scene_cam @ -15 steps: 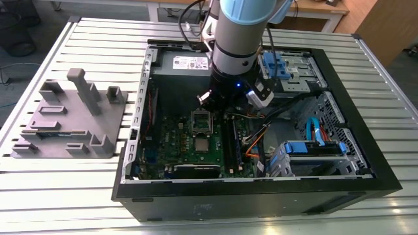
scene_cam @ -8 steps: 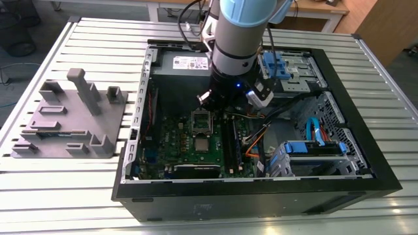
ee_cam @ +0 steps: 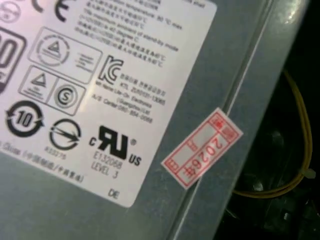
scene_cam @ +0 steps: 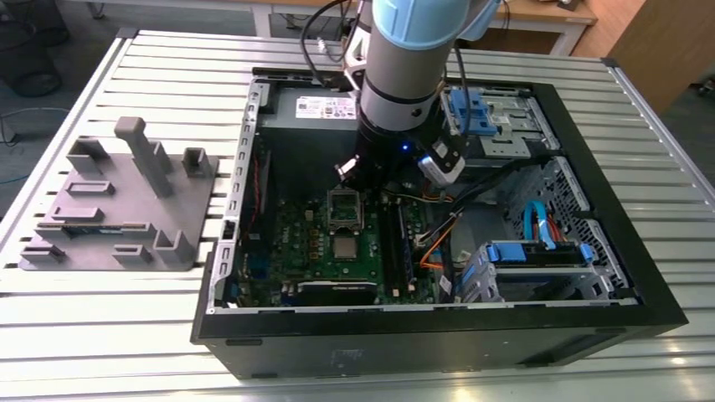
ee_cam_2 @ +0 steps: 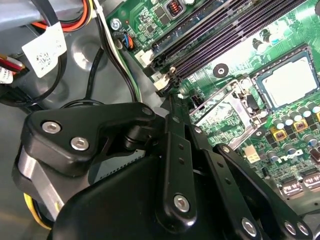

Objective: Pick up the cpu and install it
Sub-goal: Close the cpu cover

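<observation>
The cpu [scene_cam: 345,245], a small silver square, lies flat inside a dark square frame on the green motherboard [scene_cam: 296,243] in the open computer case. In the second wrist view the cpu [ee_cam_2: 289,82] has a pale rim, and a hinged metal frame [ee_cam_2: 225,112] stands open right beside it. That frame [scene_cam: 343,206] lies between the cpu and my gripper [scene_cam: 350,172], which hangs low over the board at the frame's far end. The black gripper [ee_cam_2: 172,107] has its tip close to the frame's corner. Nothing shows in its grasp.
A grey box with a white label [scene_cam: 318,107] sits at the case's back, and its label [ee_cam: 100,85] is very close in the first wrist view. Dark memory slots [ee_cam_2: 225,35] and loose cables [scene_cam: 436,243] flank the socket. A grey peg fixture [scene_cam: 112,201] stands at the exterior view's left.
</observation>
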